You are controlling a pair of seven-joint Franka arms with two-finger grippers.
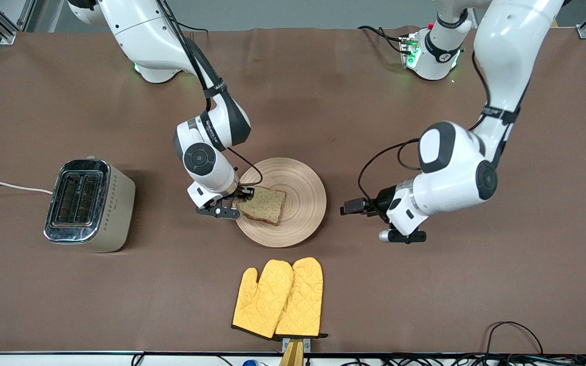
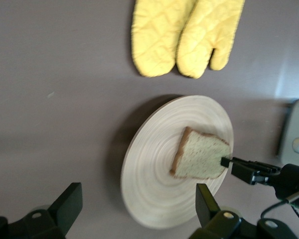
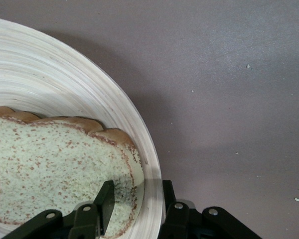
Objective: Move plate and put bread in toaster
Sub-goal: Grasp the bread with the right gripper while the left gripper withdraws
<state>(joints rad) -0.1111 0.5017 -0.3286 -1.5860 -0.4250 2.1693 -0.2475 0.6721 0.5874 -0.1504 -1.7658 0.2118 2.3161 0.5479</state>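
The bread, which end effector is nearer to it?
Right. The right end effector straddles the edge of the bread on the plate; the left end effector is moving, beside the plate.

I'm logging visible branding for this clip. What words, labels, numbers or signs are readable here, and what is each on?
No text can be quoted for certain.
White lettering on the right arm's black cable strap: too small to read.
White lettering on the left arm's black cable strap: too small to read.
Small mark on the toaster side: too small to read.
Plate, bread, yellow oven mitts: no text.
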